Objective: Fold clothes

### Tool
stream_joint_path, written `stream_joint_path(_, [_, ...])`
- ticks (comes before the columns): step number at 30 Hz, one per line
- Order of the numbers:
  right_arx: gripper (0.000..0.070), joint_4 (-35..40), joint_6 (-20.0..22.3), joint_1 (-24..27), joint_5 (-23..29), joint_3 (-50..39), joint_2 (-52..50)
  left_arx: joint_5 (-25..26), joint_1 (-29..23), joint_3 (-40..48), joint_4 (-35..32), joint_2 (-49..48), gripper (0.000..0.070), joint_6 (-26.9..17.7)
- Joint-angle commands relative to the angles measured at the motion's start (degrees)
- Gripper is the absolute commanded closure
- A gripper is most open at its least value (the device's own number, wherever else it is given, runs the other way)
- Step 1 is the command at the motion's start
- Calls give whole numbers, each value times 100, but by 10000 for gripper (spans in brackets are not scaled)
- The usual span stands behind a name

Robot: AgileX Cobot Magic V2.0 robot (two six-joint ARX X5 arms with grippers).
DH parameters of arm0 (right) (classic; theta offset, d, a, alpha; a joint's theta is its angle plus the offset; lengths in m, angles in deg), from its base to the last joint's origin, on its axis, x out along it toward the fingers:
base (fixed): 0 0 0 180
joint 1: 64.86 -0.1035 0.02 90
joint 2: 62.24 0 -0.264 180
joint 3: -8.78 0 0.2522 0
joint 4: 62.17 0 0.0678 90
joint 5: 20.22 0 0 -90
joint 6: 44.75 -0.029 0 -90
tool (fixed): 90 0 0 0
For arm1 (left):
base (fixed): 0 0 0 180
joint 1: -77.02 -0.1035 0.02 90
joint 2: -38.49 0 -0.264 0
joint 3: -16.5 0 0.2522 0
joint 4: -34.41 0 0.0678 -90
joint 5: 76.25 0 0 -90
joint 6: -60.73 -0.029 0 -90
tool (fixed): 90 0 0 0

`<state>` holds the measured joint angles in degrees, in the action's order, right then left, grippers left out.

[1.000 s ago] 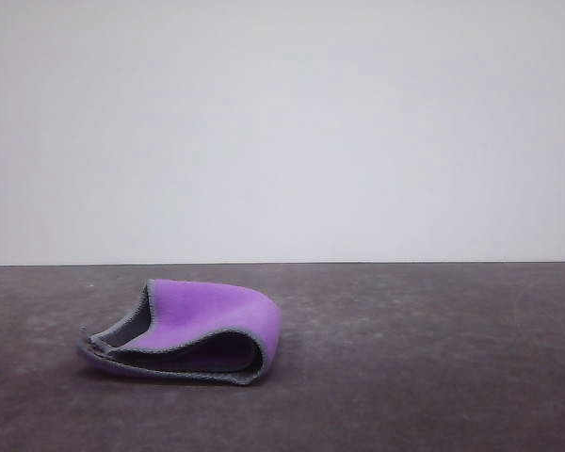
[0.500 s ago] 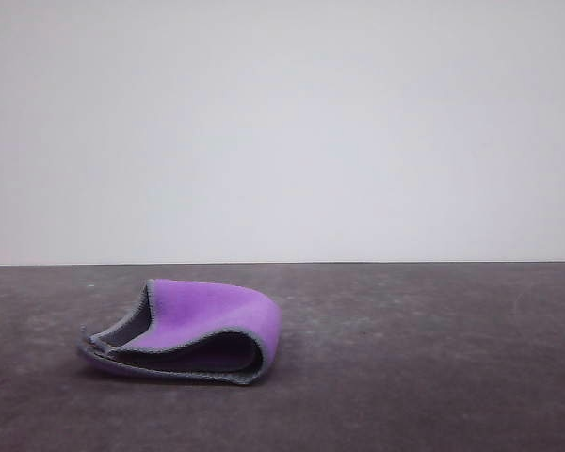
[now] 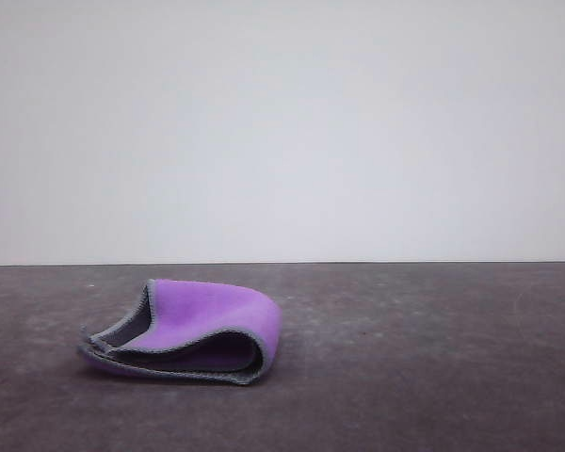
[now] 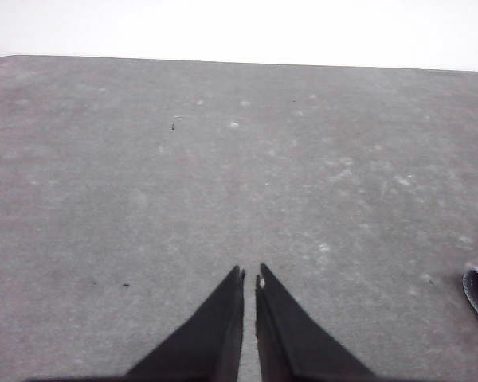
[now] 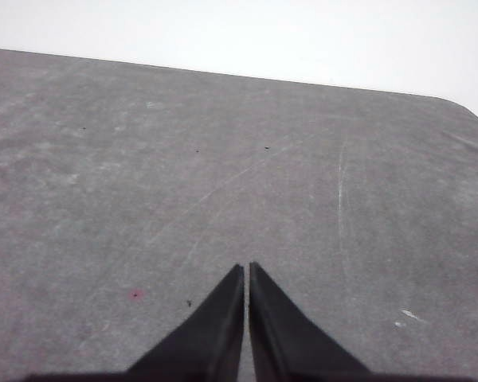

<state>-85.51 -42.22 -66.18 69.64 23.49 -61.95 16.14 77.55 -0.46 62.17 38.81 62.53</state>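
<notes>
Cloth [image 3: 184, 331] lies loosely doubled, purple out, lower left of front frame on table [image 3: 433, 358], edge at lower right of left wrist frame; left gripper [image 4: 249, 274] nearer; right gripper [image 5: 246, 268] too pinched together, empty.

Cloth [image 3: 207, 325]: small, thick and soft, lying loosely folded over on itself on the dark grey tabletop [image 3: 433, 377], left of centre in the front view. Bright purple face outward on top and at the rounded fold on its right; dark grey inner face visible in the gap. Grey stitched edging along the open edges, which gape toward the left and front.
</notes>
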Motion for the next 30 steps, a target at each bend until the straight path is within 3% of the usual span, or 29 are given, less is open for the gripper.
stream_joint_path(1, [693,74,-103,11,20,-28,-9,0,-4,68,120,-4,684,44])
stream_joint_path(30, [693,74,-103,11,19,-28,-9,0,-4,68,120,-4,684,44])
